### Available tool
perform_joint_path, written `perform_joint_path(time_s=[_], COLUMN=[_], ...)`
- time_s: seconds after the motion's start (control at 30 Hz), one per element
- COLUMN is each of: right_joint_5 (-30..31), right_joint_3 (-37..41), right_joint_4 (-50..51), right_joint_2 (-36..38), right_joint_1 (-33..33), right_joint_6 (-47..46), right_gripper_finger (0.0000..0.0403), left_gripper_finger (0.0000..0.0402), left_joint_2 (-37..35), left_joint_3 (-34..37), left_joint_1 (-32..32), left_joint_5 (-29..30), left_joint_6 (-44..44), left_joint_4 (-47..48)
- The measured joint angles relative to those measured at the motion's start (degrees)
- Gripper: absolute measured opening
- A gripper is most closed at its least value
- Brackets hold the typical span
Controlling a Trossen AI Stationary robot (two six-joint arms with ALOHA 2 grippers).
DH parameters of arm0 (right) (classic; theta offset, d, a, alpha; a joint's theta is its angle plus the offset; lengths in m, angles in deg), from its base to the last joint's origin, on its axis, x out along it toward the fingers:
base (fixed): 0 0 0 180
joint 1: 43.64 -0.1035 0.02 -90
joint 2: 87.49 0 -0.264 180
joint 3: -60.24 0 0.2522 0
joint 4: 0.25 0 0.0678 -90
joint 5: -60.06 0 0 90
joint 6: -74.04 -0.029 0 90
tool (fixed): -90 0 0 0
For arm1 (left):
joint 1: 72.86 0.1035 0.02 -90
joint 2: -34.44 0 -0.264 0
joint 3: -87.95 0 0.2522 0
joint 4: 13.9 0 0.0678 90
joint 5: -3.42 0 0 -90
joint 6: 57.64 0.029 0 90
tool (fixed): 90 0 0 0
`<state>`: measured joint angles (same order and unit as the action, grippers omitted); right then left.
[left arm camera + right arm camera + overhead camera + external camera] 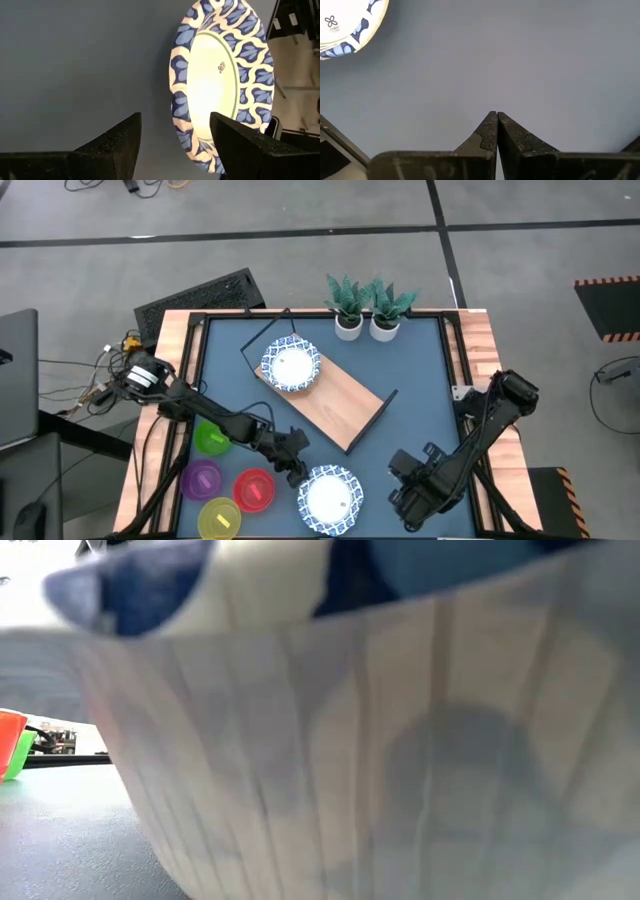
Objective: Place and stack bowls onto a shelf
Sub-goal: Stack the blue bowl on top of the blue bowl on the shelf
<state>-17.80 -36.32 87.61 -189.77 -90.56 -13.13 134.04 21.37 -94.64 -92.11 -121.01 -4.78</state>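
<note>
The light-wood shelf (335, 402) lies slantwise mid-table on the dark blue top. One blue-rimmed white bowl (291, 365) sits on its far-left end. A second (330, 498) rests on the table by the near edge, and its wall fills the low view (350, 740). My left gripper (296, 464) is open at this bowl's far-left rim; in the left wrist view (175, 117) the rim's edge (179, 100) shows between the fingers, with no touch visible. My right gripper (404, 480) (495, 114) is shut over bare table, right of that bowl (340, 22).
Green (211, 438), purple (200, 479), red (254, 489) and yellow (220, 520) small bowls stand on the table's near-left part. Two potted plants (348, 305) (386, 310) stand at the far edge. Bare tabletop lies right of the shelf. Red and green bowls show in the low view (8, 740).
</note>
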Motion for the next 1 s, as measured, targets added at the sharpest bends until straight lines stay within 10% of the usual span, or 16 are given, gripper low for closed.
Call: perform_joint_path(time_s=[1.0], right_joint_5=[2.2], right_joint_3=[0.0], right_joint_4=[-1.3], right_joint_2=[0.0], right_joint_1=[0.0], right_joint_6=[0.0], right_gripper_finger=[0.0029], left_gripper_finger=[0.0091], left_joint_2=[3.7], left_joint_3=[0.3], left_joint_1=[-1.0], left_joint_5=[-0.3], left_joint_6=[-2.0], left_joint_4=[-6.5])
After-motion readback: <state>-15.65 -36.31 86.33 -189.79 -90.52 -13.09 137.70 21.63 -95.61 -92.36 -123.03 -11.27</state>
